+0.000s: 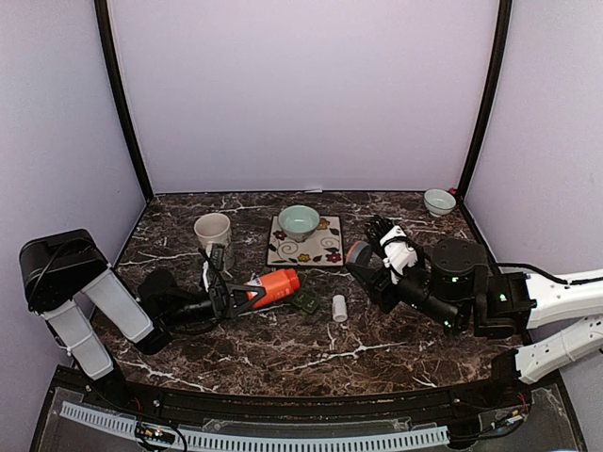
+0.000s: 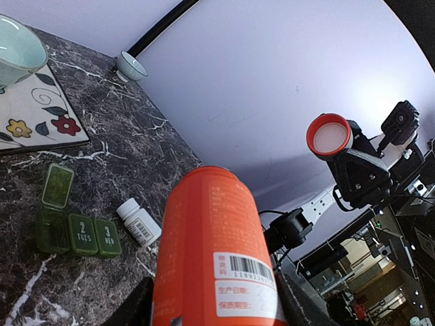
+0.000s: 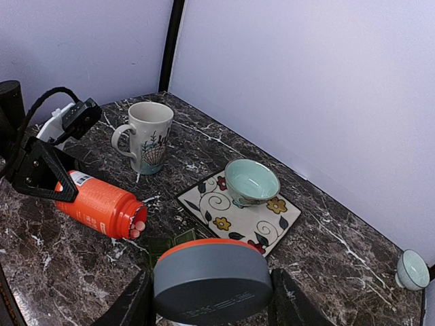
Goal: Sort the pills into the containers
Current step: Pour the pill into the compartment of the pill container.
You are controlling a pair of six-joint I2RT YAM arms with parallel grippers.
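My left gripper [image 1: 247, 297] is shut on an open orange bottle [image 1: 271, 287], held on its side low over the table. Its mouth faces the dark green pill box [image 1: 303, 302]. In the right wrist view pink pills [image 3: 138, 227] sit at the mouth of the bottle [image 3: 98, 202], just left of the pill box [image 3: 170, 243]. In the left wrist view the pill box [image 2: 80, 234] has one lid [image 2: 58, 185] open; compartments 2 and 3 are shut. My right gripper [image 1: 363, 259] is shut on the bottle's grey, orange-rimmed cap [image 3: 212, 282], raised to the right of the box.
A small white bottle [image 1: 339, 308] lies right of the pill box. A flowered tile [image 1: 320, 250] holds a pale green bowl [image 1: 299, 221] behind it. A mug [image 1: 214, 234] stands at the back left. A small bowl [image 1: 439, 201] sits in the far right corner.
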